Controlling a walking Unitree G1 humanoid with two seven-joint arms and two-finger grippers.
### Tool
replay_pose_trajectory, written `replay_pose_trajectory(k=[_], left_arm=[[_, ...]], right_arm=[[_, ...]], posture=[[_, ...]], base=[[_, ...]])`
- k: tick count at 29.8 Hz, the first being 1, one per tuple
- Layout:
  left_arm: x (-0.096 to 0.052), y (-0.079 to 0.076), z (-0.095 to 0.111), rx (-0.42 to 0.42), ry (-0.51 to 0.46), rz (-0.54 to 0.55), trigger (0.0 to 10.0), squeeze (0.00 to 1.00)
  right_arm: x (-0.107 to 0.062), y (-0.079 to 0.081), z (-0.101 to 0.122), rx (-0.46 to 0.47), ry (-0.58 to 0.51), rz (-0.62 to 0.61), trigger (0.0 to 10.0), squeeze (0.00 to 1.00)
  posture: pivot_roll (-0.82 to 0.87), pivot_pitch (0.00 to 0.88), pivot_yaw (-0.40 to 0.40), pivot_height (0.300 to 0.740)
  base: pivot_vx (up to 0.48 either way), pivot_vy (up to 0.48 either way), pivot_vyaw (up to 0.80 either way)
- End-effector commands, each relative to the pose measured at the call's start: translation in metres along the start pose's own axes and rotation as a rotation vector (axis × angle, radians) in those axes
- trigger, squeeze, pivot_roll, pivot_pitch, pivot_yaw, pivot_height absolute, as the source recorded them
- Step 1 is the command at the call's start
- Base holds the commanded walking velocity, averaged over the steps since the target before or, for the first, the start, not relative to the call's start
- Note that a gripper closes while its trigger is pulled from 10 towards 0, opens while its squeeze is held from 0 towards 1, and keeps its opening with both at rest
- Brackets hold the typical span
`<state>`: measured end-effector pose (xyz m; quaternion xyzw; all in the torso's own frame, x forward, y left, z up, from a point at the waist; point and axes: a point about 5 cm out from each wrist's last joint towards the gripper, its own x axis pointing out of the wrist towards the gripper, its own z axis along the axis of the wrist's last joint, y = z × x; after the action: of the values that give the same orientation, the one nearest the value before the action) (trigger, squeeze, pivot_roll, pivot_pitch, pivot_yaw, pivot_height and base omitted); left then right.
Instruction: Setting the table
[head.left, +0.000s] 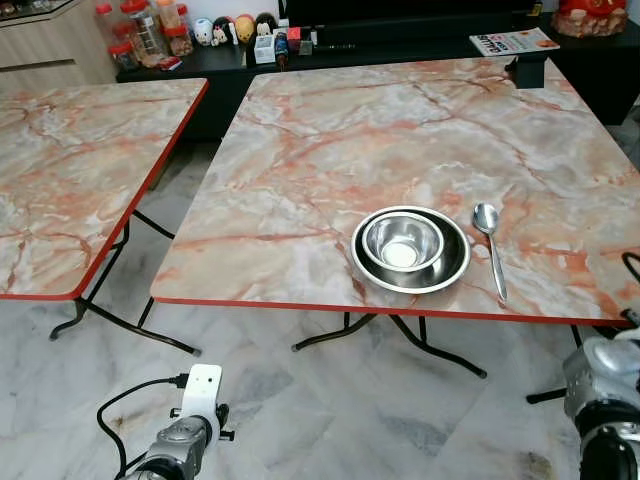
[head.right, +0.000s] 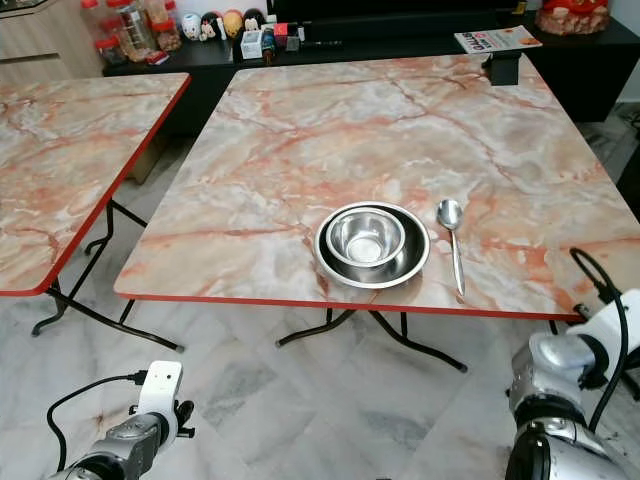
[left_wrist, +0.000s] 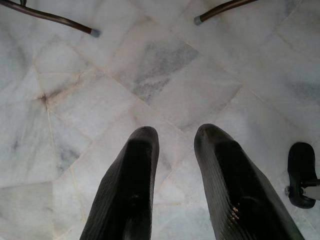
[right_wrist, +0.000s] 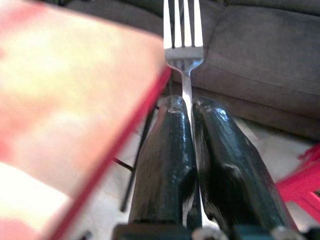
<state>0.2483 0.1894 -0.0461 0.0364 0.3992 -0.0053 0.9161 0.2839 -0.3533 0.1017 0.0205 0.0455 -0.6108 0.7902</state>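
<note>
Nearest my camera, the right gripper (right_wrist: 192, 107) has its two black fingers (right_wrist: 165, 165) pressed together on the handle of a fork (right_wrist: 184, 42), tines pointing forward, held about level with and just beside the red edge of the table (right_wrist: 75, 100); I judge the fork to be the piece awaiting placement. From the head view the right arm (head.right: 560, 400) sits low at the near right corner of the table (head.left: 330, 150), and the left gripper (left_wrist: 175, 150) hangs over the marble floor (left_wrist: 165, 65), its fingers parted a little and holding nothing. On the table, near the front edge, one small steel bowl (head.left: 402, 241) rests inside one wider steel dish (head.left: 411, 249), and one spoon (head.left: 489, 240) lies just beside them on the right, bowl end away from me. Count: one fork, one spoon, one bowl, one dish, two tables, the second table (head.left: 70, 170) standing apart on the left. Risks, as I judge them: the fork is pinched along a thin handle, so it could pivot or slip if the tines strike the table edge on the way up; lifting too close to the rim could catch it; setting it down on the right could knock the spoon.
</note>
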Motion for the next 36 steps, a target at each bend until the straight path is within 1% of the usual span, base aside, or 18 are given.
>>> replay_pose_trajectory(k=[1, 5, 6, 7, 8, 9, 11, 12, 14, 16, 18, 21, 25, 32, 33, 34, 35, 36], left_arm=[[-0.001, 0.003, -0.003, 0.007, 0.005, 0.005, 10.0, 0.0], [-0.001, 0.003, -0.003, 0.006, 0.004, 0.006, 10.0, 0.0], [-0.001, 0.003, -0.003, 0.006, 0.004, 0.006, 10.0, 0.0], [-0.001, 0.003, -0.003, 0.005, 0.004, 0.006, 10.0, 0.0], [-0.001, 0.003, -0.003, 0.005, 0.004, 0.006, 10.0, 0.0], [-0.001, 0.003, -0.003, 0.005, 0.004, 0.006, 10.0, 0.0], [-0.001, 0.003, -0.003, 0.006, 0.006, 0.007, 10.0, 0.0], [-0.001, 0.003, -0.003, 0.007, 0.007, 0.008, 10.0, 0.0], [-0.001, 0.003, -0.003, 0.008, 0.008, 0.008, 10.0, 0.0], [-0.001, 0.003, -0.003, 0.008, 0.009, 0.008, 10.0, 0.0], [-0.001, 0.003, -0.003, 0.007, 0.011, 0.009, 10.0, 0.0], [-0.001, 0.003, -0.003, 0.008, 0.012, 0.008, 10.0, 0.0], [-0.001, 0.002, -0.003, 0.009, 0.015, 0.003, 10.0, 0.0], [-0.001, 0.002, -0.003, 0.008, 0.015, -0.001, 10.0, 0.0], [-0.001, 0.002, -0.003, 0.007, 0.015, -0.003, 10.0, 0.0], [-0.001, 0.002, -0.003, 0.007, 0.015, -0.003, 10.0, 0.0], [-0.001, 0.003, -0.004, 0.003, 0.012, -0.006, 10.0, 0.0], [-0.001, 0.003, -0.003, 0.002, 0.008, -0.007, 10.0, 0.0]], right_arm=[[0.002, 0.012, 0.03, 0.061, -0.097, 0.033, 10.0, 0.0], [-0.002, 0.032, 0.055, 0.079, -0.153, 0.138, 10.0, 0.0], [-0.004, 0.039, 0.062, 0.082, -0.165, 0.183, 10.0, 0.0], [-0.01, 0.054, 0.074, 0.079, -0.173, 0.296, 10.0, 0.0], [-0.01, 0.054, 0.074, 0.079, -0.173, 0.296, 10.0, 0.0], [-0.013, 0.06, 0.077, 0.087, -0.168, 0.341, 10.0, 0.0], [-0.027, 0.085, 0.084, 0.064, -0.119, 0.56, 10.0, 0.0], [-0.039, 0.1, 0.088, 0.052, -0.077, 0.696, 10.0, 0.0], [-0.049, 0.111, 0.087, -0.003, -0.047, 0.802, 10.0, 0.0], [-0.057, 0.118, 0.087, -0.042, -0.034, 0.873, 10.0, 0.0], [-0.07, 0.128, 0.086, -0.123, -0.032, 1.005, 10.0, 0.0], [-0.074, 0.131, 0.084, -0.156, -0.026, 1.042, 10.0, 0.0], [-0.072, 0.129, 0.085, -0.172, 0.006, 1.067, 10.0, 0.0], [-0.07, 0.128, 0.088, -0.19, 0.003, 1.1, 10.0, 0.0], [-0.066, 0.125, 0.091, -0.194, -0.003, 1.097, 10.0, 0.0], [-0.066, 0.125, 0.091, -0.194, -0.003, 1.097, 10.0, 0.0], [-0.059, 0.121, 0.095, -0.215, -0.012, 1.099, 10.0, 0.0], [-0.056, 0.119, 0.096, -0.23, -0.013, 1.104, 10.0, 0.0]], posture=[[-0.09, 0.069, 0.109, 0.74], [-0.09, 0.071, 0.107, 0.74], [-0.09, 0.072, 0.104, 0.74], [-0.09, 0.072, 0.104, 0.74], [-0.09, 0.072, 0.104, 0.74], [-0.09, 0.072, 0.104, 0.74], [-0.09, 0.076, 0.101, 0.74], [-0.09, 0.076, 0.101, 0.74], [-0.09, 0.076, 0.101, 0.74], [-0.09, 0.076, 0.101, 0.74], [-0.09, 0.078, 0.095, 0.74], [-0.09, 0.078, 0.095, 0.74], [-0.09, 0.079, 0.095, 0.74], [-0.09, 0.079, 0.095, 0.74], [-0.09, 0.079, 0.098, 0.74], [-0.09, 0.079, 0.098, 0.74], [-0.09, 0.079, 0.099, 0.74], [-0.09, 0.079, 0.099, 0.74]], base=[[0.0, 0.0, 0.0], [0.0, 0.0, 0.0], [0.0, 0.0, 0.0], [0.0, 0.0, 0.0], [0.0, 0.0, 0.0], [0.0, 0.0, 0.0], [0.0, 0.0, 0.0], [0.0, 0.0, 0.0], [0.0, 0.0, 0.0], [0.0, 0.0, 0.0], [0.0, 0.0, 0.0], [0.0, 0.0, 0.0], [0.0, 0.0, 0.0], [0.0, 0.0, 0.0], [0.0, 0.0, 0.0], [0.0, 0.0, 0.0], [0.0, 0.0, 0.0], [0.0, 0.0, 0.0]])
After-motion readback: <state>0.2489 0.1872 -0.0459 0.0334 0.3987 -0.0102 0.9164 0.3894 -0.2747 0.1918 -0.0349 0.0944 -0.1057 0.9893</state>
